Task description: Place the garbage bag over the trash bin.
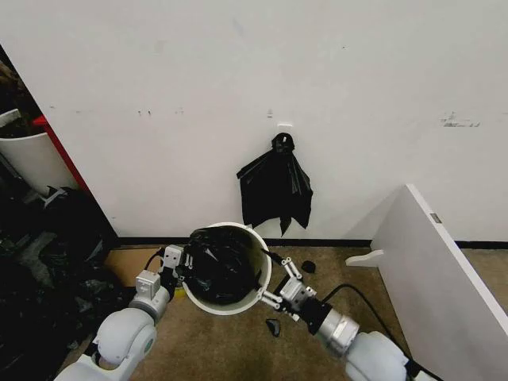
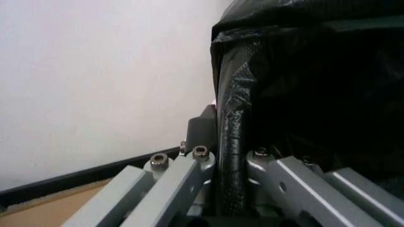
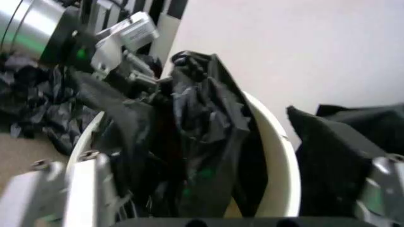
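Head view: the trash bin [image 1: 230,305] stands on the brown floor close to the white wall, and it is the landmark for all the rest. The garbage bag [image 1: 222,262] sits inside the bin as a crumpled black mass, reaching its mouth on the robot's left side but not yet turned over the rim all around; on the near and right side the cream rim is bare.

The left gripper [image 1: 179,262] is at the left edge of the bin. In the left wrist view its fingers [image 2: 189,182] are clenched on a fold of the black film [image 2: 230,142], which runs up between them. I judge it holds this edge so the bag can be pulled outward over the rim.

The right gripper [image 1: 279,284] is at the right edge of the bin, just beside the rim. In the right wrist view its fingers [image 3: 88,179] are spread apart, released, with the bin mouth [image 3: 277,156] and the bag [image 3: 202,142] between them; nothing is grasped there. It seems placed to take the opposite edge of the bag.

Above the bin, on the wall, a smaller black bunch [image 1: 275,189] hangs from a hook by its knot. A white board [image 1: 444,262] leans to the right of the bin, and a dark heap [image 1: 48,262] lies to its left.

The task looks about half done.
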Motion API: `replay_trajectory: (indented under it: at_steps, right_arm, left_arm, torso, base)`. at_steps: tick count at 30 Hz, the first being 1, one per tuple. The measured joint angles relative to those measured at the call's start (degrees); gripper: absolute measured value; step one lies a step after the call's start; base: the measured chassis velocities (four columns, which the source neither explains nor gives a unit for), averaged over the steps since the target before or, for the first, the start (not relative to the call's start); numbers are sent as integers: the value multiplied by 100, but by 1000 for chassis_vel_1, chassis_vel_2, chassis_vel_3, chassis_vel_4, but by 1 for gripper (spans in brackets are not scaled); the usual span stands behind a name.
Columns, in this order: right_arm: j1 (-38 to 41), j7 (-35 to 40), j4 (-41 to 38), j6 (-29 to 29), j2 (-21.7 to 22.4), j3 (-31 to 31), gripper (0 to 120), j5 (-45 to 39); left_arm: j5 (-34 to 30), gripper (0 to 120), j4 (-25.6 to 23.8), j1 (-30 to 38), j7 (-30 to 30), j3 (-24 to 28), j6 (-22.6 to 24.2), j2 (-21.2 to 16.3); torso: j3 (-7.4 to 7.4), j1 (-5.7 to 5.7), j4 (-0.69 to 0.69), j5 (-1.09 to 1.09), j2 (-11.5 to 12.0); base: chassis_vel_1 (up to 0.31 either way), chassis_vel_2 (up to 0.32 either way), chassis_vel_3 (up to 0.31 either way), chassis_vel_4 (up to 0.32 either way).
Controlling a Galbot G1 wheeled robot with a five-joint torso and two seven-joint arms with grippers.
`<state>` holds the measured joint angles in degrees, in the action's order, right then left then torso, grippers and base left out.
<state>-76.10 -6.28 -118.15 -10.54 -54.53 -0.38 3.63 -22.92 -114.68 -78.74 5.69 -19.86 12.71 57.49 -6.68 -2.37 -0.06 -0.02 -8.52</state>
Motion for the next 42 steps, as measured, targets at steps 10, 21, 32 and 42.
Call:
replay_trajectory:
  at_steps: [10, 21, 32, 42]
  right_arm:
    - [367, 105, 195, -40, -240, -462, 89, 508]
    - [539, 219, 318, 41, -280, -622, 52, 626]
    - [754, 447, 491, 130, -286, -815, 9, 671]
    - [874, 720, 394, 296, -264, -1031, 0, 145]
  left_arm:
    - [83, 1, -39, -82, 2, 22, 15, 64]
    - [115, 1, -53, -92, -6, 50, 30, 74]
    - [161, 1, -64, -87, -32, 92, 38, 77]
    - [397, 1, -5, -92, -115, 92, -40, 45]
  torso:
    - [0, 0, 0, 0, 0]
    - [0, 0, -1, 0, 0]
    - [0, 0, -1, 0, 0]
    - [0, 0, -1, 0, 0]
  base:
    - [0, 0, 0, 0]
    - [0, 0, 0, 0]
    - [0, 0, 0, 0]
    - [0, 0, 0, 0]
